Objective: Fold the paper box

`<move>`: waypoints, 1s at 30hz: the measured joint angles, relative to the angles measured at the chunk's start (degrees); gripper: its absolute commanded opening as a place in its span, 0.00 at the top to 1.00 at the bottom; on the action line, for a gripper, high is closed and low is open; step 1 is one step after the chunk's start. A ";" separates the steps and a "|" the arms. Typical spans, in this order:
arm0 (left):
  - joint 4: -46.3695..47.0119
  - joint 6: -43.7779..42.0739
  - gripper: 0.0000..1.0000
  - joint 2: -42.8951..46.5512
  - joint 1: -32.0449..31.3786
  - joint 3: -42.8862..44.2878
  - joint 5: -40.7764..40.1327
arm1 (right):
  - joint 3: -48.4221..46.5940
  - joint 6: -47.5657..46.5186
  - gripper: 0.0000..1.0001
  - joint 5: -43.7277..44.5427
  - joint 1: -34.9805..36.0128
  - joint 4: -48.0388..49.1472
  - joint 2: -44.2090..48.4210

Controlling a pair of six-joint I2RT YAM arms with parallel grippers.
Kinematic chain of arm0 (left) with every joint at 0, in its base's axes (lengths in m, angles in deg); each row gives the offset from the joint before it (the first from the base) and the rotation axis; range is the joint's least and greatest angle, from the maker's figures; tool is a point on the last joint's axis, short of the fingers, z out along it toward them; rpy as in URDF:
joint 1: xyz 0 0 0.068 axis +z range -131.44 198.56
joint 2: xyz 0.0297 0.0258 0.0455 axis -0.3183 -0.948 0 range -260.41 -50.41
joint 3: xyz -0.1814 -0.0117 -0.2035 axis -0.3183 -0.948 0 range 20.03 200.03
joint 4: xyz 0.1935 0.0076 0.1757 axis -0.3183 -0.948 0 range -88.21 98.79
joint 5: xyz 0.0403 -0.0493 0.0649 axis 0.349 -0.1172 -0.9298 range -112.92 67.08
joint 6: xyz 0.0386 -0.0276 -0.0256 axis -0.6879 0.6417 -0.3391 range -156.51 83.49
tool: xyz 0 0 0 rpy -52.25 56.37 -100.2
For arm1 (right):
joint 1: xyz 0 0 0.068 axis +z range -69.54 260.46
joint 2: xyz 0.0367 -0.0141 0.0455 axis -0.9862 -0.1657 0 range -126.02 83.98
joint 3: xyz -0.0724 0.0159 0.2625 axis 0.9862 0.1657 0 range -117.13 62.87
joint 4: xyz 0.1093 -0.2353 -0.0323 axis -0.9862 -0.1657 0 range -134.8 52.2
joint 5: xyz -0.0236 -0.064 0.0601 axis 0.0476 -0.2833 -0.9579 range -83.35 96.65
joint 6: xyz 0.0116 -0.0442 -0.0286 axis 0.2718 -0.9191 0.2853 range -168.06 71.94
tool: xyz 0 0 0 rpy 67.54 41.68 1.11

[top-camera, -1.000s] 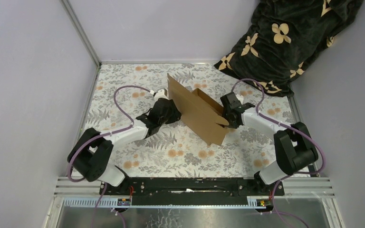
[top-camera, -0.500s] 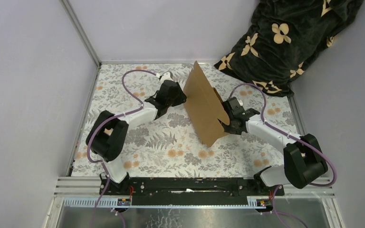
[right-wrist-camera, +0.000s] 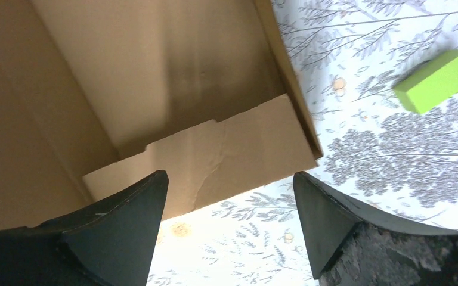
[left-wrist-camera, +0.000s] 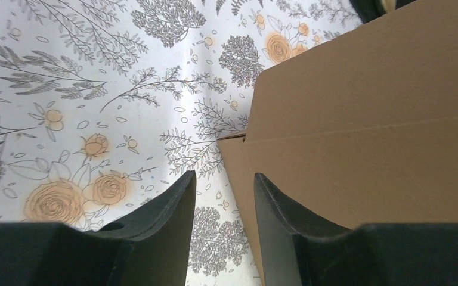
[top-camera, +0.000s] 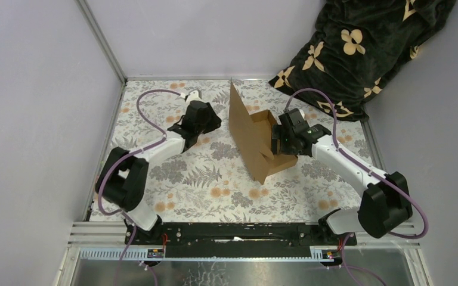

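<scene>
The paper box (top-camera: 249, 140) is brown cardboard, part folded, and stands mid-table with one large panel raised on edge. My left gripper (top-camera: 214, 121) hovers just left of that panel, apart from it. In the left wrist view the left gripper (left-wrist-camera: 224, 174) is open, with tablecloth and the box's edge seen in its gap and the rest of the box (left-wrist-camera: 364, 119) off to the right. My right gripper (top-camera: 277, 140) sits at the box's right side. Seen from the right wrist, the right gripper (right-wrist-camera: 229, 174) is wide open and empty, just below a box flap (right-wrist-camera: 238, 149).
A small lime-green block (right-wrist-camera: 435, 80) lies on the floral tablecloth beyond the box. A black flowered blanket (top-camera: 358, 47) is heaped at the back right corner. Grey walls and a metal frame post (top-camera: 104, 47) close in the table.
My right gripper opened and let go of the box edge. The left arm swung back and left, away from the panel. The box's big panel now stands more upright, further back.
</scene>
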 measured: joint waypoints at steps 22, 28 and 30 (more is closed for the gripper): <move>-0.90 -1.44 0.52 9.88 0.52 -6.67 1.64 | 0.96 -6.62 0.18 5.46 -0.22 0.68 -0.15; -1.51 -0.98 0.52 18.34 0.09 -10.23 2.84 | -4.35 -10.64 0.20 6.45 -1.53 3.23 -9.51; -1.62 -0.83 0.52 20.11 -0.17 -10.93 3.02 | -5.95 -12.07 0.21 6.47 -2.21 5.05 -13.05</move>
